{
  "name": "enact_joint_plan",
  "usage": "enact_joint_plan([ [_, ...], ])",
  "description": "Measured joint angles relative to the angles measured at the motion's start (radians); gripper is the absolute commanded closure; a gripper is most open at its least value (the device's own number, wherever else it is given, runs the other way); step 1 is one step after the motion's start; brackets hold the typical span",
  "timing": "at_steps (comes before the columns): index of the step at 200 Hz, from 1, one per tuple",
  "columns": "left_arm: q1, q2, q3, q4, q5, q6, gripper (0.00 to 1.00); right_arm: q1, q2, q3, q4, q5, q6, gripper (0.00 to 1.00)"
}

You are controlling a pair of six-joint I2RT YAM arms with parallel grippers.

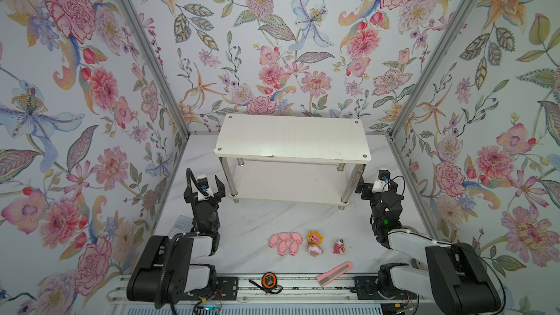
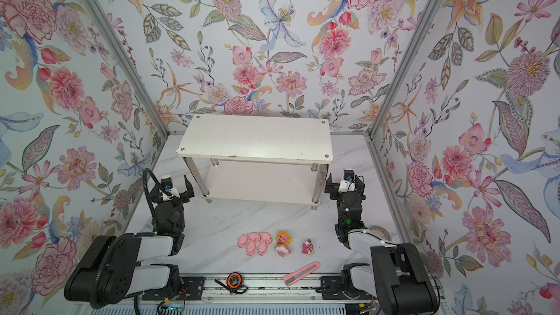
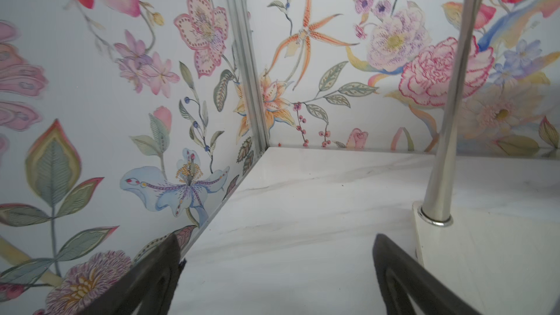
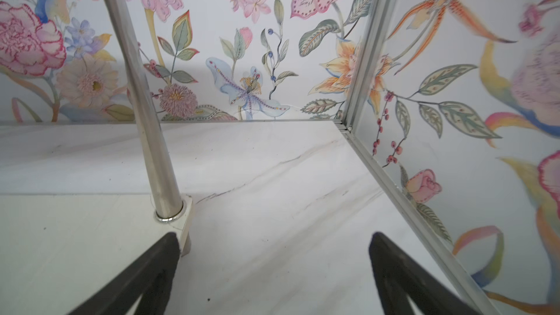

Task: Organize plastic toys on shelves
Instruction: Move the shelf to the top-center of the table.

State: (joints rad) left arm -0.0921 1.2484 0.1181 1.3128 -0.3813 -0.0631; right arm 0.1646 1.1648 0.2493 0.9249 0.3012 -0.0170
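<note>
Five pink pigs (image 1: 285,242) cluster near the front of the marble table (image 1: 257,222), with the yellow-maned figurine (image 1: 314,242) and the red-pink figurine (image 1: 339,246) in a row beside them. The shelves (image 1: 291,137) stand well behind. The left gripper (image 3: 275,245) and right gripper (image 4: 272,239) flank the lower board's front corners, fingers spread wide, holding nothing.

Ahead of left end effector (image 3: 275,242) and right end effector (image 4: 272,237), bench (image 3: 303,207) is left bare; chrome legs (image 3: 451,116) are found inward.

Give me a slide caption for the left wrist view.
Open left gripper above the marble table, beside the shelf and its chrome leg.
</note>
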Motion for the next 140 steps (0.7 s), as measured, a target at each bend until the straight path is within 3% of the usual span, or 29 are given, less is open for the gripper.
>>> enact_joint_plan([
  [27, 0.000, -0.229, 0.003, -0.171, -0.150, -0.132, 0.01, 0.047, -0.153, 0.061, -0.230, 0.121, 0.110, 0.01],
  [45, 0.000, -0.362, 0.003, -0.282, -0.192, -0.200, 0.01, 0.061, -0.204, 0.129, -0.413, 0.163, 0.193, 0.01],
  [73, 0.000, -0.513, 0.008, -0.445, -0.168, -0.265, 0.01, 0.131, -0.251, 0.164, -0.613, 0.196, 0.263, 0.01],
  [113, 0.000, -0.595, 0.014, -0.610, -0.060, -0.310, 0.01, 0.216, -0.313, 0.175, -0.903, 0.204, 0.356, 0.00],
  [140, 0.000, -0.611, 0.014, -0.672, 0.018, -0.319, 0.06, 0.267, -0.369, 0.191, -1.037, 0.175, 0.390, 0.22],
])
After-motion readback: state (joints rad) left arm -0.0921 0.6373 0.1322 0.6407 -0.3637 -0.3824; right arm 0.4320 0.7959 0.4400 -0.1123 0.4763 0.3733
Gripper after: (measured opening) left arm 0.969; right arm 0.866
